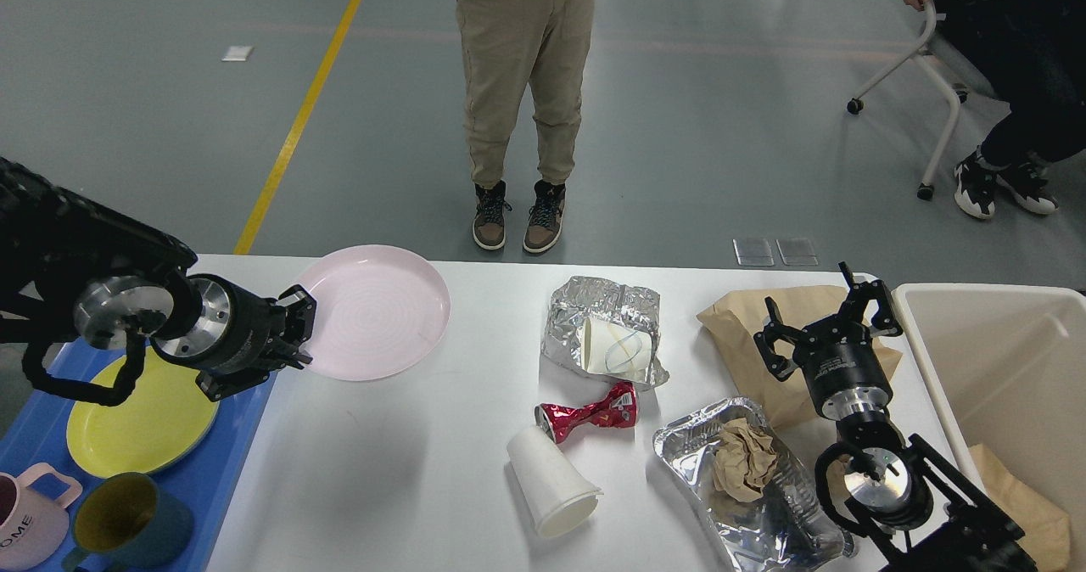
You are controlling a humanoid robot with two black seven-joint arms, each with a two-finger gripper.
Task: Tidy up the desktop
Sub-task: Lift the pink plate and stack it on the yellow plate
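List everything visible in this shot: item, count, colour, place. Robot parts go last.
desktop: 1, white, fills the lower middle
pink plate: 1, pink, far left of the desktop, held at its rim
blue tray: 1, blue, left of the desktop
yellow plate: 1, yellow-green, on the tray
mugs: 2, pink and dark teal, near end of the tray
paper cups: 2, white, one lying near centre, one inside crumpled foil
crushed can: 1, red, centre
foil tray: 1, silver, holds crumpled brown paper
paper bag: 1, brown, far right
bin: 1, beige, right of the desktop
left gripper: fingers on the pink plate
right gripper: open above the paper bag
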